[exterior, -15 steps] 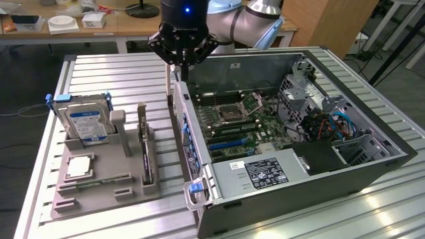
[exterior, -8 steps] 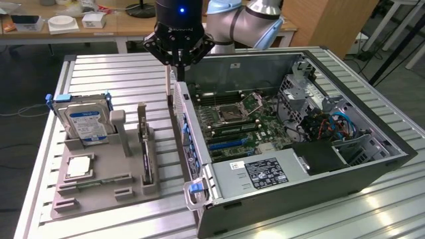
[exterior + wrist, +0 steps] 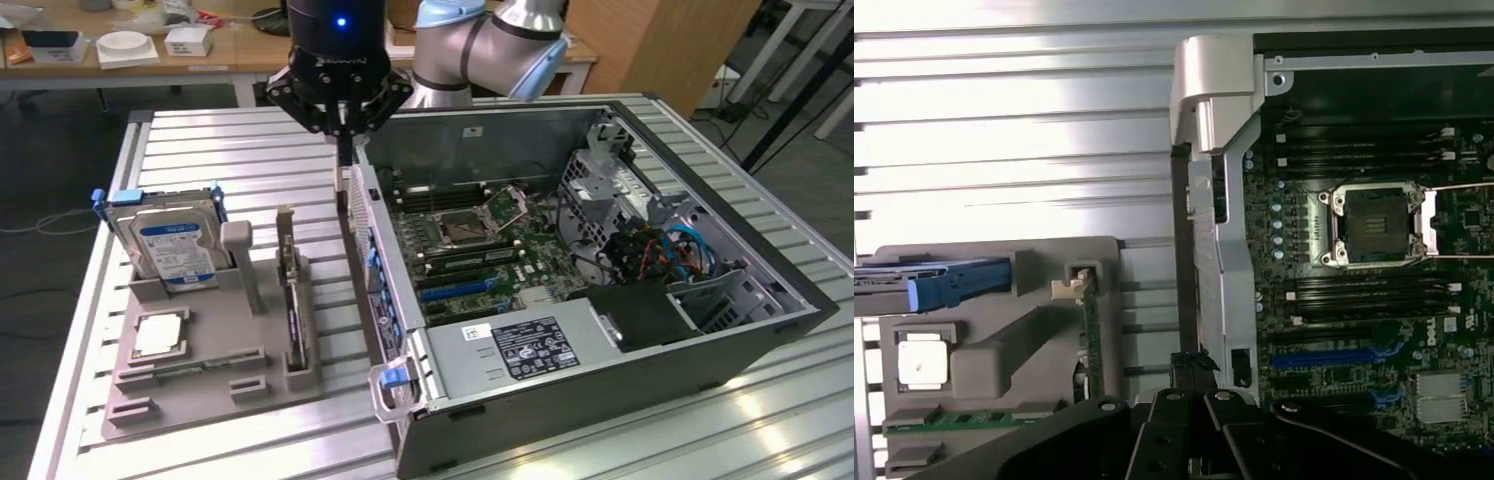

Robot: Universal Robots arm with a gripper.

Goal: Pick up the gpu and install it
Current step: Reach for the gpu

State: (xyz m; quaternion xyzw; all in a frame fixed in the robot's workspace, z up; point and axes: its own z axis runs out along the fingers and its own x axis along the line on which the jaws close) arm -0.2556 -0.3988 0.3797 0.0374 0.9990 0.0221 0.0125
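The gpu stands on edge in a slot of the grey holder, a thin dark card with a pale bracket at its far end. In the wrist view the gpu shows edge-on, with the holder around it. My gripper hangs shut above the left wall of the open computer case, apart from the card and to the exterior view's right of it. I see nothing between the fingertips of the gripper. The blue expansion slot on the motherboard is bare, as the slot also shows from the wrist.
A silver hard drive with a blue-white label stands upright in the holder at the exterior view's left. A processor chip and a green memory stick lie in the holder too. A power supply and cables fill part of the case.
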